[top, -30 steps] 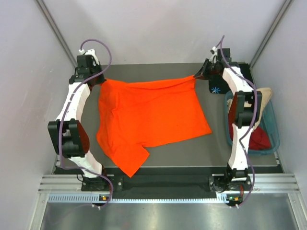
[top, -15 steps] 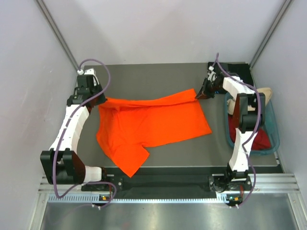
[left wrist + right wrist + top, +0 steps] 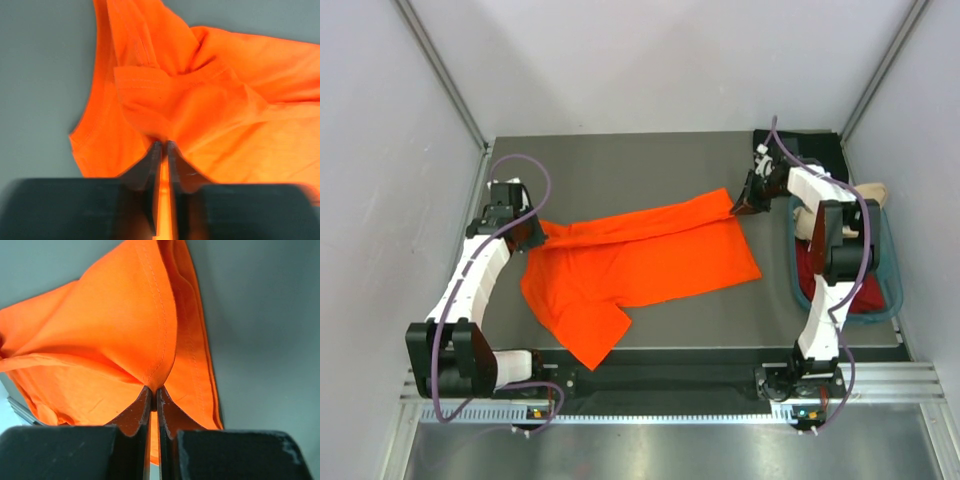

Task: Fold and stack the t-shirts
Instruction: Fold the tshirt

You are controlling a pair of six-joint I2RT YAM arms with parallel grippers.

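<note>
Currently, I have the left gripper [image 3: 534, 232] and the right gripper [image 3: 741, 204] each pinched onto one end of the far edge of the orange t-shirt [image 3: 650, 262], that edge spanning left-to-right between them, its body lying nearward on the table [image 3: 620, 160].

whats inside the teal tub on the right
The teal tub holds a dark red shirt and, at its far end, a beige shirt. The right arm crosses over its left side, so whatever lies beneath it is hidden.
</note>
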